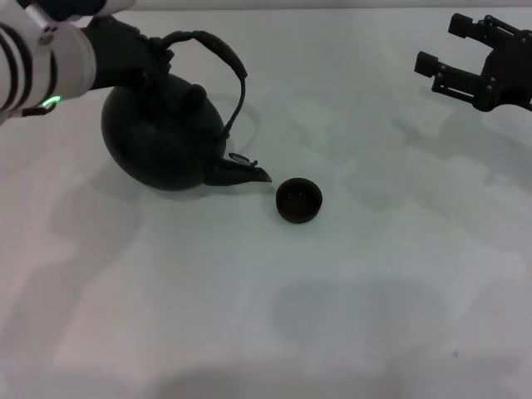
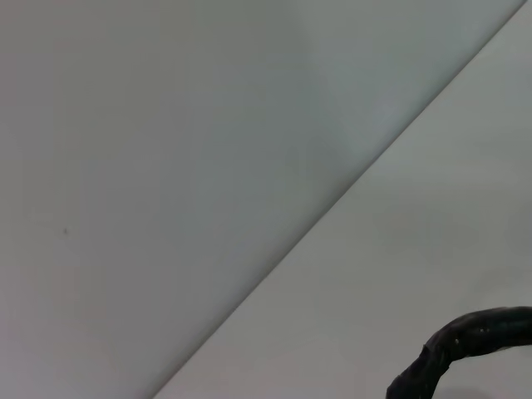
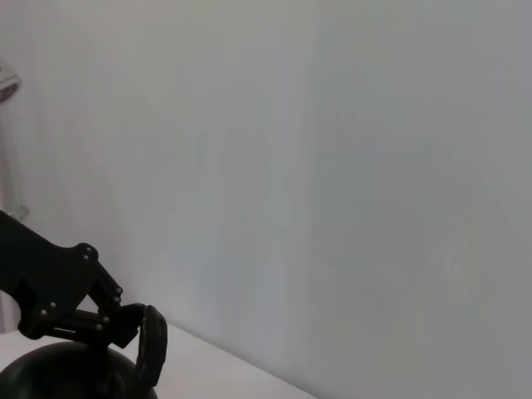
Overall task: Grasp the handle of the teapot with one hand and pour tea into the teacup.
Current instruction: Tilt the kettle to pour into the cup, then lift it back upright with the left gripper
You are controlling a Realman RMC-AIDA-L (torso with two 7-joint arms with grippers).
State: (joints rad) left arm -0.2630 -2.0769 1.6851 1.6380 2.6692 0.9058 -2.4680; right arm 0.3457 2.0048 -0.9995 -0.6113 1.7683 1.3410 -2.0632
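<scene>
The teapot [image 1: 166,137] sat tilted at the rear left of the tabletop [image 1: 374,291], spout dipped just beside the teacup [image 1: 298,200]; it looked heavy and rigid, so the wrapped handle [image 1: 218,51] seemed the surest hold. The left gripper [image 1: 137,51] sat at that handle's left end, jaws apparently clamped on it. The right gripper [image 1: 453,62] hung far right, jaws wide and empty.

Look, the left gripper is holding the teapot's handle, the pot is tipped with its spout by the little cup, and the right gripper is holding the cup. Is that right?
Almost. The right gripper isn't holding the teacup; the head view shows it open, far off to the right with nothing in it. The rest fits: the left gripper is on the handle, and the teapot is tipped with its spout beside the cup.
</scene>
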